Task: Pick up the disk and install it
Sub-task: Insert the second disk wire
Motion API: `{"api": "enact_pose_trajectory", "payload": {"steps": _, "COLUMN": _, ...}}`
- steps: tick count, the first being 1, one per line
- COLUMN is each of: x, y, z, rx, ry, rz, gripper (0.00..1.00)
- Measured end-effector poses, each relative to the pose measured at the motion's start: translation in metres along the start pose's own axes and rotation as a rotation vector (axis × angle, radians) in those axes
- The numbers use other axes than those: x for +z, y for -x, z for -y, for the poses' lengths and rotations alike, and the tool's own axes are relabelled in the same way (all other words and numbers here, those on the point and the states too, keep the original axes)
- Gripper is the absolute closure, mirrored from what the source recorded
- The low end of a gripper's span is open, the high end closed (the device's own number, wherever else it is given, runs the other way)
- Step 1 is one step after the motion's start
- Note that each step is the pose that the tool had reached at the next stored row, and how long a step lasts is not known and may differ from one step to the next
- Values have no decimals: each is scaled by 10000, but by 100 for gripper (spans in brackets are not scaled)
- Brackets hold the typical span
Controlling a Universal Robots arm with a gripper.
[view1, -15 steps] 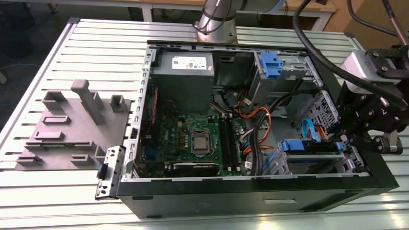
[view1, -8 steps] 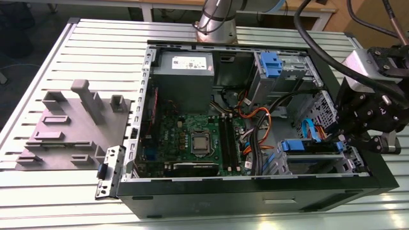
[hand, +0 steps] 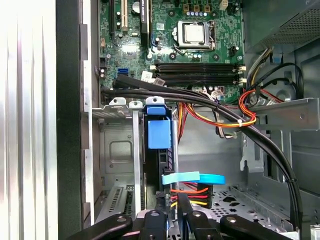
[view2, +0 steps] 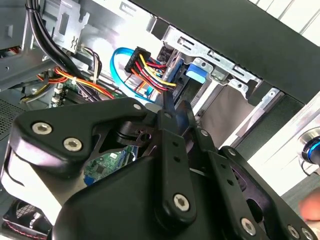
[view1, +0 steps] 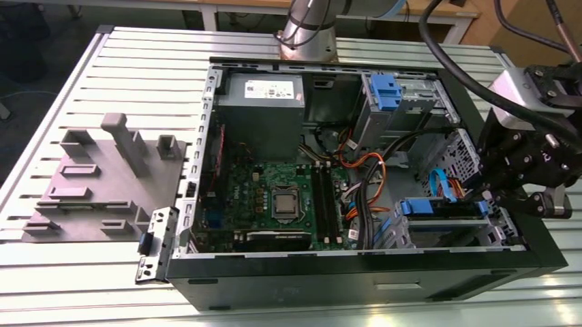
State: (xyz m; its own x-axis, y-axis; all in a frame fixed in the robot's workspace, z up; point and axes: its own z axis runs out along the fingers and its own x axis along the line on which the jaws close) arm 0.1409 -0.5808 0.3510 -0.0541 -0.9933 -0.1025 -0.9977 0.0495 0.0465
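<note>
Looming closest, my pincer (hand: 172,212) is hanging with fingers slightly apart right beside the disk (hand: 159,150), which is sitting inside the computer case (view1: 364,272).

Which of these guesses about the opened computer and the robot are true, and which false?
1. The computer case lies open on a slatted metal table. True.
2. The gripper hangs over the grey fixture at the exterior view's left. False: it is at the case's edge at the exterior view's right, by the drive bays.
3. The processor socket on the green motherboard is bare, with no cooler on it. True.
4. A flat blue cable shows in the first wrist view. True.
5. The case's side panel is closed. False: the inside is open to view.
</note>
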Motion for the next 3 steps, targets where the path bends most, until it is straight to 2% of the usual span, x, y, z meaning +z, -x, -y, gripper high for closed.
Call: {"api": "enact_pose_trajectory", "payload": {"steps": 3, "x": -2, "y": 0, "z": 0, "rx": 0, "ry": 0, "rz": -1, "gripper": 76}}
